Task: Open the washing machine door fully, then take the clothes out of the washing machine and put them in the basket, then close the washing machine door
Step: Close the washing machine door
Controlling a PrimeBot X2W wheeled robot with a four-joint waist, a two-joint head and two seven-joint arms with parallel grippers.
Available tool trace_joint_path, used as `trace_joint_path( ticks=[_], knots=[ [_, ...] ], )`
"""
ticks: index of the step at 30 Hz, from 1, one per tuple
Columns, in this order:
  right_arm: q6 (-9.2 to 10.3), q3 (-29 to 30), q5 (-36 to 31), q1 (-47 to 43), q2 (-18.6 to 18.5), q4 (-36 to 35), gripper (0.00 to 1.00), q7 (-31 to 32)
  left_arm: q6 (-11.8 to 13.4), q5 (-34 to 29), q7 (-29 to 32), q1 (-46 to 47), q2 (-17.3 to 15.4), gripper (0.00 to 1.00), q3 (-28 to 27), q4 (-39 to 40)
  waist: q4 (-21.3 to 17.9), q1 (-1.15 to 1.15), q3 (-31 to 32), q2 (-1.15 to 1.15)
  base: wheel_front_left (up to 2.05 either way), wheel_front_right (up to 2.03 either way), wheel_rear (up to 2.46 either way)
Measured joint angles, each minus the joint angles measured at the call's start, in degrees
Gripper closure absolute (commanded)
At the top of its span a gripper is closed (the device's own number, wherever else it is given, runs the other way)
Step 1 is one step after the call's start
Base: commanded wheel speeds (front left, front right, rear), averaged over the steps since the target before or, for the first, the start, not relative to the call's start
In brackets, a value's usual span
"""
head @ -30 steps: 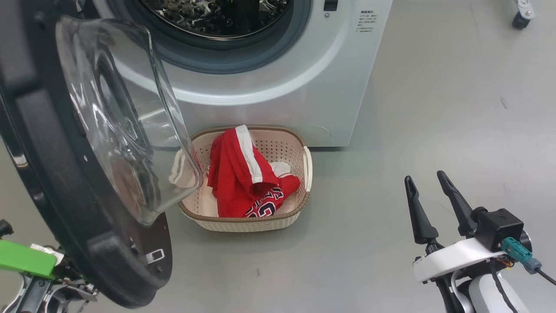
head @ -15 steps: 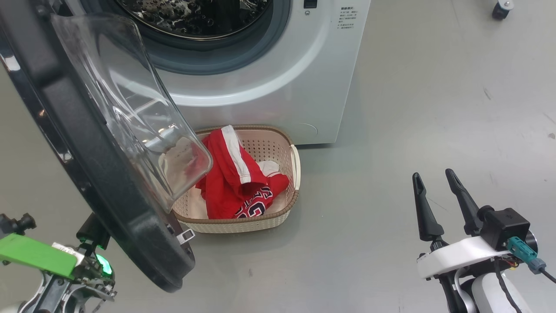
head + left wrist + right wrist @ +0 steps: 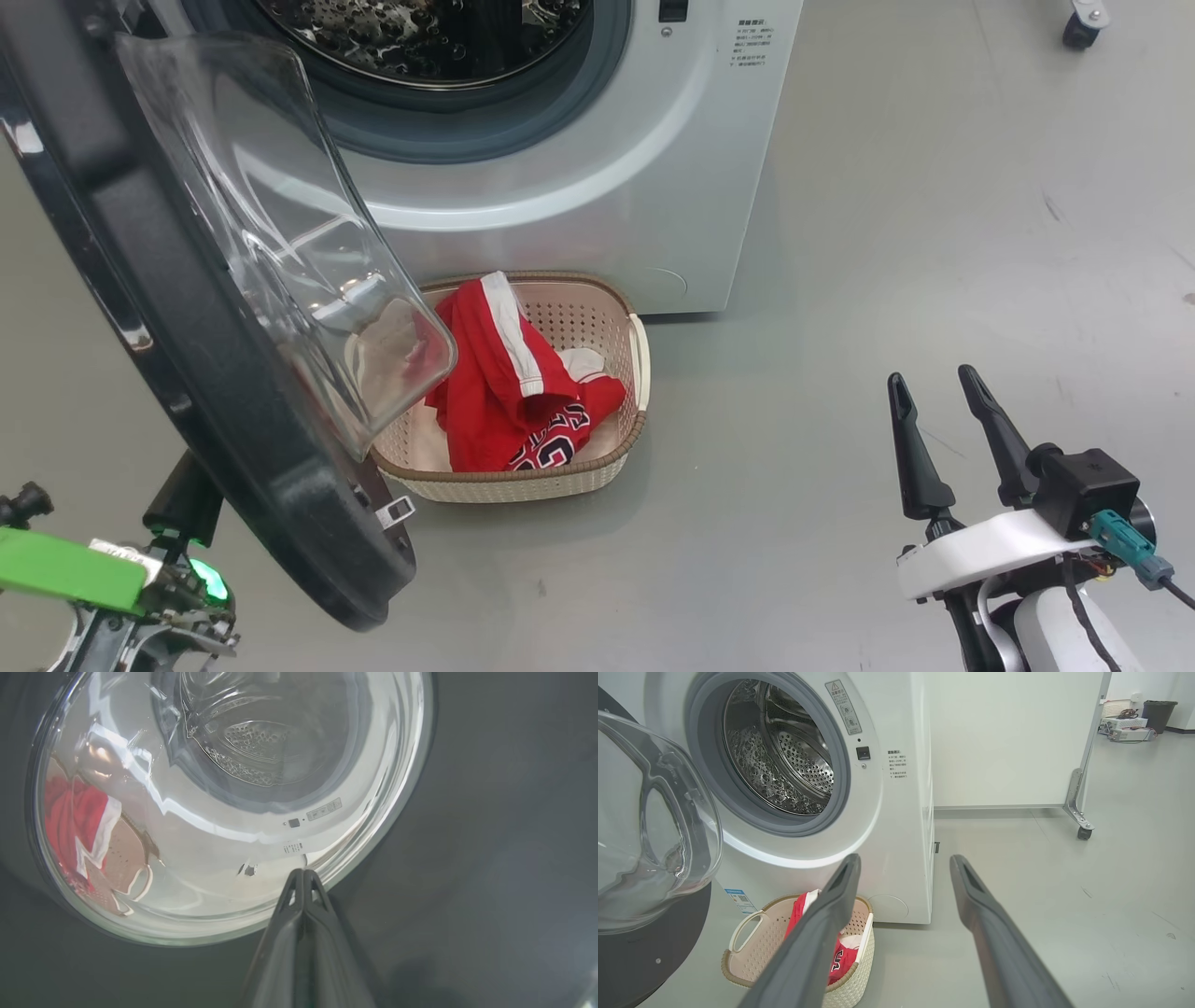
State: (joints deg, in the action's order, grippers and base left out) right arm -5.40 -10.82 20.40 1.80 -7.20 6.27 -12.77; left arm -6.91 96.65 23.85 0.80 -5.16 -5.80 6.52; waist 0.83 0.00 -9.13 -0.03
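The washing machine door (image 3: 205,392) stood partly open. Its lower edge hung above the floor (image 3: 887,233) just left of the basket (image 3: 523,485), and in the head view its glass bowl overlapped the basket's left rim. The clothes (image 3: 495,392) lay heaped inside the basket, which sat close before the washing machine (image 3: 597,187). The left gripper (image 3: 303,879) was pressed shut and empty, its tips at the glass's edge on the door's outer face; contact could not be told. The right gripper (image 3: 932,375) was spread wide, holding nothing, over open floor right of the basket, well apart from machine and basket.
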Motion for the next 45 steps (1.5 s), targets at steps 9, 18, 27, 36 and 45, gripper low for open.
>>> trace_joint_path(
  ticks=[9,18,27,36,45],
  knots=[
    [0.04,0.8,0.0,0.0,-0.2,0.6,0.00,-0.2,0.0,1.1,-2.6,-0.9,0.9,1.00,-3.4,1.6,0.7,0.00,0.6,0.00,0.00,0.00,0.00],
    [0.08,0.7,0.0,-0.1,-0.3,0.7,0.00,-0.6,0.0,-3.1,-6.9,-2.4,1.2,0.00,-5.9,2.3,2.1,0.00,1.5,0.00,0.00,0.00,0.00],
    [0.07,0.5,0.0,-0.1,-0.5,0.6,0.00,-0.6,0.0,-20.3,-12.6,-4.0,-3.1,0.00,-6.1,4.4,2.6,0.00,1.6,0.00,0.00,0.00,0.00],
    [0.07,0.5,0.0,-0.1,-0.7,0.6,0.00,-0.6,1.3,-50.1,-19.8,-6.9,-10.5,0.00,-2.3,5.7,2.7,0.00,2.0,0.00,0.00,0.00,0.00],
    [0.05,0.4,0.0,-0.1,-0.7,0.6,0.00,-0.6,6.4,-62.9,-23.5,-8.3,-10.2,0.00,2.8,4.9,2.7,0.00,2.2,0.00,0.00,0.00,0.00]
  ],
)
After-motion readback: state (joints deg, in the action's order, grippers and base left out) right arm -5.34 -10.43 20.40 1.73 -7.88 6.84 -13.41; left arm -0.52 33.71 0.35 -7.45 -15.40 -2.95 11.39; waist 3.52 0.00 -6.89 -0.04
